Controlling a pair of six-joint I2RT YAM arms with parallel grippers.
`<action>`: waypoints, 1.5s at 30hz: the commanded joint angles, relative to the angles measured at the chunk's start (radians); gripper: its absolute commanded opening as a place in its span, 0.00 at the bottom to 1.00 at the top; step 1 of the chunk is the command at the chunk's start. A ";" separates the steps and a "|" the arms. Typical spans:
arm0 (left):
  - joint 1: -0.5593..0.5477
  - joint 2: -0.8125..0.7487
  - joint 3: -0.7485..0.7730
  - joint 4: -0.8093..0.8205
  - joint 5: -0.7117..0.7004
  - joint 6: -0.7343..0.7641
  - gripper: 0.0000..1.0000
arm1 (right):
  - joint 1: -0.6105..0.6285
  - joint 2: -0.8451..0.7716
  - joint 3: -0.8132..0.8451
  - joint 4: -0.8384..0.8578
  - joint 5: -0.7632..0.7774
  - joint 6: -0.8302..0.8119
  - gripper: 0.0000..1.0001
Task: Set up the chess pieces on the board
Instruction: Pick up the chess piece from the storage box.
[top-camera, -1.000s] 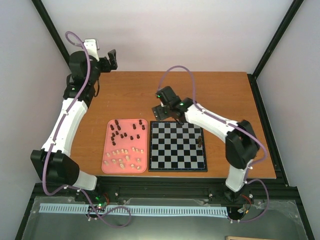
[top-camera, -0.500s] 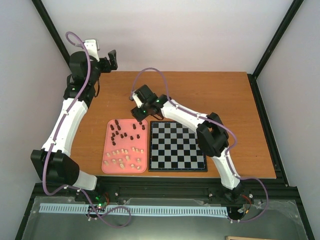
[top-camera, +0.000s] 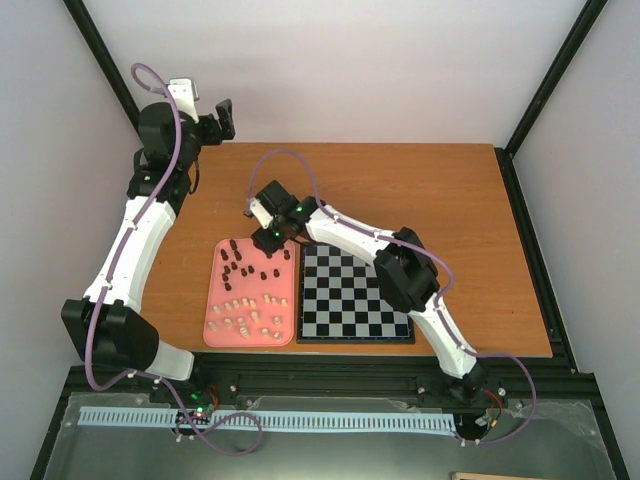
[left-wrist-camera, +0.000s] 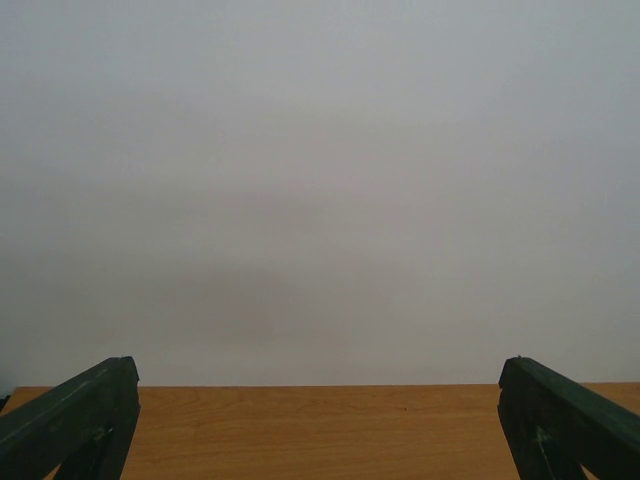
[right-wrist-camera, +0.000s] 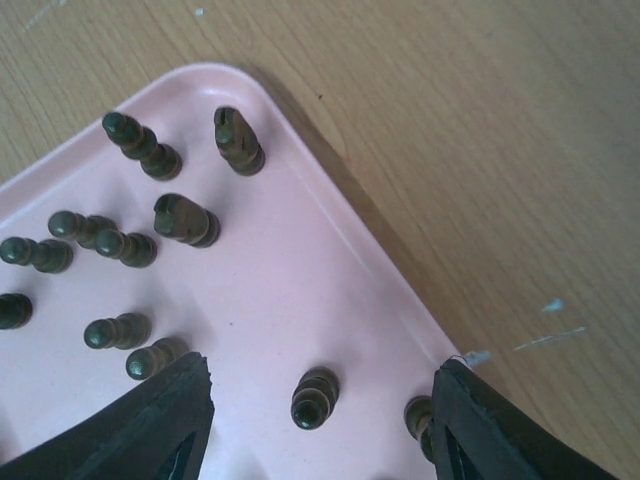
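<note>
the chess pieces (right-wrist-camera: 183, 220) stand loose on a pink tray (right-wrist-camera: 300, 290), just left of the board (top-camera: 340, 300). the right hand (right-wrist-camera: 322, 405), released and holding nothing, straddles one dark piece by the tray's rim. the left hand (left-wrist-camera: 320, 430) is released and raised. we judge closing may topple the neighbouring piece. wooden tabletop (top-camera: 420, 190), pale walls (top-camera: 350, 70).

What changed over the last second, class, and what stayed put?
The right gripper swung left, from the far edge of the board to above the far right corner of the pink tray. Its jaws are open over the dark pieces, holding nothing. The left gripper stayed raised and open. The tray, the board and the pieces in view did not visibly shift.
</note>
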 joint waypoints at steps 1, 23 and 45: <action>-0.003 0.001 0.010 0.031 -0.015 0.008 1.00 | 0.021 0.039 0.044 -0.042 -0.015 -0.025 0.58; -0.003 0.007 0.011 0.031 -0.012 0.006 1.00 | 0.028 0.089 0.068 -0.104 0.016 -0.030 0.42; -0.003 0.014 0.015 0.030 -0.019 0.007 1.00 | 0.028 0.095 0.070 -0.101 0.072 -0.028 0.18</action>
